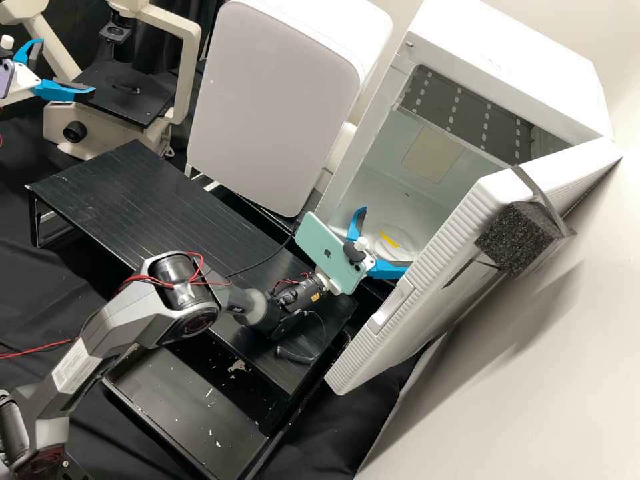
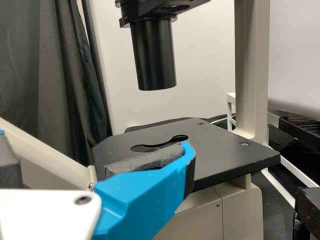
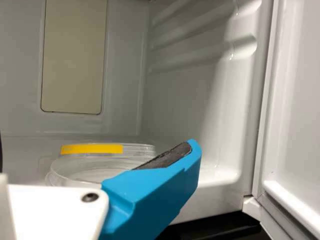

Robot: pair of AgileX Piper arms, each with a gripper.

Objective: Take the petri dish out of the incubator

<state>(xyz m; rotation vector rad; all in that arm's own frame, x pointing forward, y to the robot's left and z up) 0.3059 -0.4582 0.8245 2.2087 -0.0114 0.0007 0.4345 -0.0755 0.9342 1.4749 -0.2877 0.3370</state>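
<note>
The clear petri dish, marked with a yellow strip, is seen on the floor of the white incubator, whose door has been swung open. The right hand is held at the incubator's mouth, near the dish, with its blue fingers spread and nothing gripped. A phone is carried on the right arm, over the black counter. The left hand, likewise spread and unloaded, is positioned by the black stage of the microscope. A dark foam block is strapped to the incubator door.
</note>
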